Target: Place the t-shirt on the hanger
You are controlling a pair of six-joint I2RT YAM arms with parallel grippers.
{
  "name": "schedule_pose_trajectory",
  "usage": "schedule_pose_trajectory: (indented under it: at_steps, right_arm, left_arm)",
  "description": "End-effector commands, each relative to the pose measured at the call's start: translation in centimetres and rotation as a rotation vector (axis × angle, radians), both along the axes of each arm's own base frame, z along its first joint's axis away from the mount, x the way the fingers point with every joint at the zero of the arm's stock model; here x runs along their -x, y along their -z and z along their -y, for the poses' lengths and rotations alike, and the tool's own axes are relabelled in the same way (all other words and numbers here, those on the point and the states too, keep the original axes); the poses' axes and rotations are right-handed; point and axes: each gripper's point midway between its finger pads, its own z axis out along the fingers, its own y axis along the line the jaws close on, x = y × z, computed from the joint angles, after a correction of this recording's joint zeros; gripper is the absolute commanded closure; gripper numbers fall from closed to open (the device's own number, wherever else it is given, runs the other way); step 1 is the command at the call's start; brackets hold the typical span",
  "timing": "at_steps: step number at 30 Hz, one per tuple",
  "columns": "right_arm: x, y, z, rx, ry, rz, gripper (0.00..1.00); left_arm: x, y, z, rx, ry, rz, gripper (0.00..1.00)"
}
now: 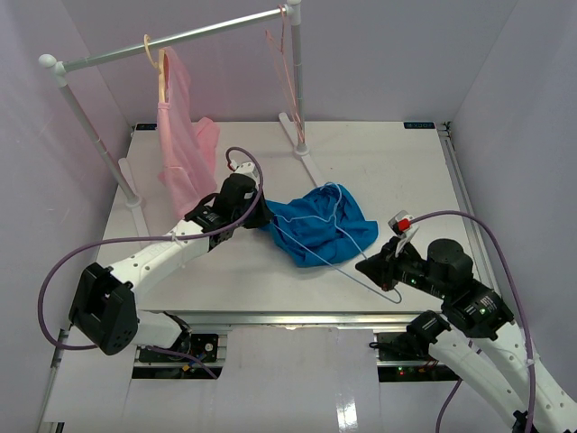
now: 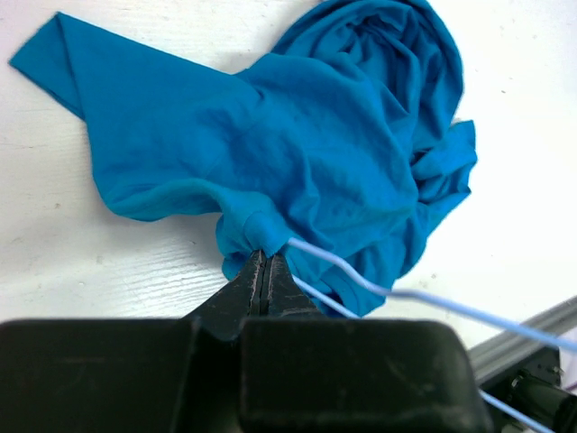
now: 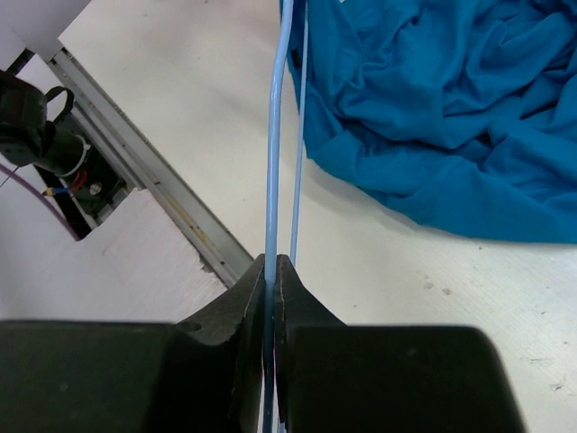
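The bright blue t-shirt (image 1: 320, 225) lies crumpled on the white table in the top view. It also shows in the left wrist view (image 2: 297, 135) and the right wrist view (image 3: 451, 99). The thin light-blue hanger (image 1: 347, 244) lies partly over and in the shirt. My left gripper (image 1: 261, 219) is shut on a bunched fold of the t-shirt at its left edge; the hanger wire (image 2: 379, 289) passes just beside the fingertips. My right gripper (image 1: 365, 267) is shut on the hanger wire (image 3: 278, 162) at the shirt's near right.
A clothes rail (image 1: 180, 41) stands at the back on white feet. A pale pink garment on a cream-yellow hanger (image 1: 183, 135) hangs at its left, and a thin pink hanger (image 1: 287, 63) at its right. The table's front edge rail (image 3: 135, 135) runs close by my right gripper.
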Motion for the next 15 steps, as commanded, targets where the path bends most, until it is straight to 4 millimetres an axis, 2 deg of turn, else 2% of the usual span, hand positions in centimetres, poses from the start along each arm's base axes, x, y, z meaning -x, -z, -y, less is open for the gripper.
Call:
schedule_pose_trajectory:
  at_steps: [1, 4, 7, 11, 15]
  right_arm:
    - [-3.0, -1.3, -0.8, -0.010, 0.055, 0.090, 0.92]
    - [-3.7, -1.3, -2.0, -0.020, 0.021, 0.090, 0.92]
    - [-3.5, -2.0, -3.3, -0.078, -0.036, 0.099, 0.92]
    - [-3.1, -2.5, -3.8, -0.115, -0.065, 0.129, 0.92]
    - [-3.8, -3.1, -3.6, -0.161, -0.023, 0.182, 0.92]
  left_arm:
    - [0.7, -5.0, 1.8, 0.136, 0.094, 0.074, 1.00]
    - [1.3, -6.4, 2.7, 0.193, 0.145, 0.106, 1.00]
    - [1.6, -7.4, 3.1, 0.211, 0.182, 0.125, 1.00]
    - [1.7, -9.0, 3.2, 0.204, 0.217, 0.161, 1.00]
    - [2.8, -11.4, 3.5, 0.241, 0.274, 0.203, 1.00]
